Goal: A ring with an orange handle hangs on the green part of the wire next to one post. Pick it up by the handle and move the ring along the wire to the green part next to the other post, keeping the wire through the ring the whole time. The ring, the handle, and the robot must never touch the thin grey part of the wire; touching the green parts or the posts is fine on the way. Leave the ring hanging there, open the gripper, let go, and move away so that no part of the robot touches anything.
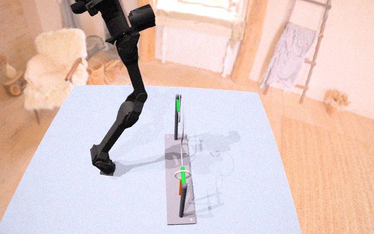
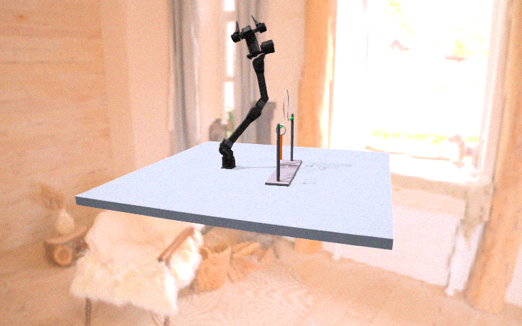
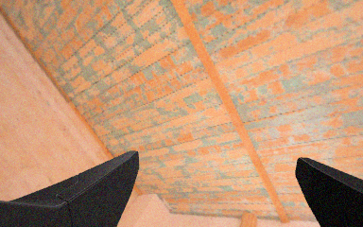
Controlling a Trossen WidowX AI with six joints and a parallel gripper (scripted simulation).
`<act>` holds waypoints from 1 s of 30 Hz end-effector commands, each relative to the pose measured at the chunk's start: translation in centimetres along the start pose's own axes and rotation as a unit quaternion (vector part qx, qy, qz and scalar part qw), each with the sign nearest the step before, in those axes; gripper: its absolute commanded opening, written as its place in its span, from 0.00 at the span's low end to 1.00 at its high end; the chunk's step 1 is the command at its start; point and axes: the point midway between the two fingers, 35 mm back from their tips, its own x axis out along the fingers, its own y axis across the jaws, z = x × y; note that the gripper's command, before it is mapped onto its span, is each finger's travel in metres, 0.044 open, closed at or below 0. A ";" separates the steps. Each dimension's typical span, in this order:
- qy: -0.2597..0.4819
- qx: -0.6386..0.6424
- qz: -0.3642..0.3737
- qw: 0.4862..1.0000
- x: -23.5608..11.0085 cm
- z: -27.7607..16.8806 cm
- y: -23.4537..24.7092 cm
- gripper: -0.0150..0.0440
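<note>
The pale ring (image 1: pixel 175 175) (image 2: pixel 285 131) encircles the green part (image 1: pixel 182 172) of the wire beside the near post (image 1: pixel 182 203) (image 2: pixel 278 153). Its orange handle (image 1: pixel 180 188) (image 2: pixel 281 147) hangs straight down. The other green part (image 1: pixel 177 106) (image 2: pixel 291 118) is at the far post (image 1: pixel 176 124) (image 2: pixel 291 141). The thin grey wire (image 1: pixel 182 115) (image 2: pixel 283 105) rises in a tall loop between them. My gripper (image 2: pixel 245 19) (image 3: pixel 215 162) is open and empty, high above the table and far from ring and wire. Its fingertips are out of frame in the top view.
Both posts stand on a flat grey-mauve base board (image 1: pixel 173 208) (image 2: pixel 290 171) on the pale blue table (image 1: pixel 67 188) (image 2: pixel 215 197). The arm's base stands to the left of the board in the top and exterior views. The wrist view shows only room surfaces behind the fingers.
</note>
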 end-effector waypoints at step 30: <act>-0.355 0.425 0.286 0.782 -8.5 25.3 29.6 0.53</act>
